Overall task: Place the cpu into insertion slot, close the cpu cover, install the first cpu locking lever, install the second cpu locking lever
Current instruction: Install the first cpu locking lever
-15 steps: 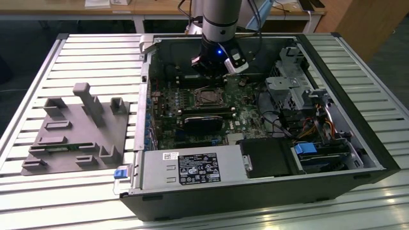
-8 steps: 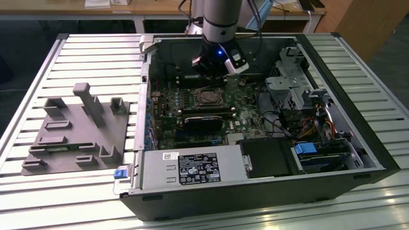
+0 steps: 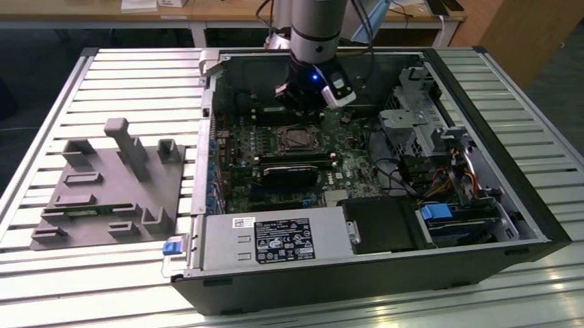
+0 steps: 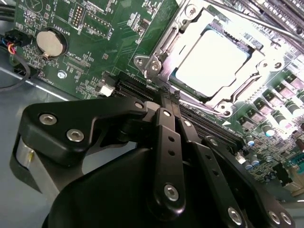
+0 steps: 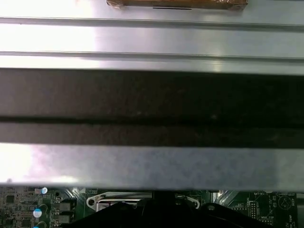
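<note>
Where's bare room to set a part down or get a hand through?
Free: slatted silver metal tabletop around the grey plastic fixture tray, and the strip along the open black computer case's label side. Crowded: green circuit board around the silver-rimmed insertion slot, with the robot's hand near it.

Robotics lab bench: open PC case (image 3: 365, 290) on slatted metal table (image 3: 137, 75), grey jig (image 3: 100, 198), desks (image 3: 91, 10) behind

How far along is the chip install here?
The chip sits in the socket, and the cover frame looks lowered around it. The gripper hovers by the socket's edge. Whether the locking levers are latched cannot be told, so those may remain.
</note>
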Robot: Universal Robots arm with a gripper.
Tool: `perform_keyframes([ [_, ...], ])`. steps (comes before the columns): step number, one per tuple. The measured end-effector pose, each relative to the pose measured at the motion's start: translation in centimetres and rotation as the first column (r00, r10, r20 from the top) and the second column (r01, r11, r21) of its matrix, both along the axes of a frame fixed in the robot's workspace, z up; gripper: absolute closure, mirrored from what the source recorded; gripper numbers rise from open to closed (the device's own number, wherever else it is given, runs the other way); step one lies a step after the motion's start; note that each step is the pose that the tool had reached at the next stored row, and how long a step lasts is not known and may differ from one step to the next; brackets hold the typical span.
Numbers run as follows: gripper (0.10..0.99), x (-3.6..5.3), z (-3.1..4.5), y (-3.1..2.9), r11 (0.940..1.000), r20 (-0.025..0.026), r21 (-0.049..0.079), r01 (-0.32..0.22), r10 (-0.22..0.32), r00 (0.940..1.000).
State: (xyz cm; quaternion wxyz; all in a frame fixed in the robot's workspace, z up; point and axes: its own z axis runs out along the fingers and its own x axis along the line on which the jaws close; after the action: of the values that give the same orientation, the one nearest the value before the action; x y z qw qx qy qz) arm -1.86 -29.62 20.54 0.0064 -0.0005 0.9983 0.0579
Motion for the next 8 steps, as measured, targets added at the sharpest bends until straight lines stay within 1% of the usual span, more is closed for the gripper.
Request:
perform_keyframes([
  [8,0.980,0.15,-0.41,0.08,0.9998,-0.0001,-0.020,0.000,0.000,1.0000],
])
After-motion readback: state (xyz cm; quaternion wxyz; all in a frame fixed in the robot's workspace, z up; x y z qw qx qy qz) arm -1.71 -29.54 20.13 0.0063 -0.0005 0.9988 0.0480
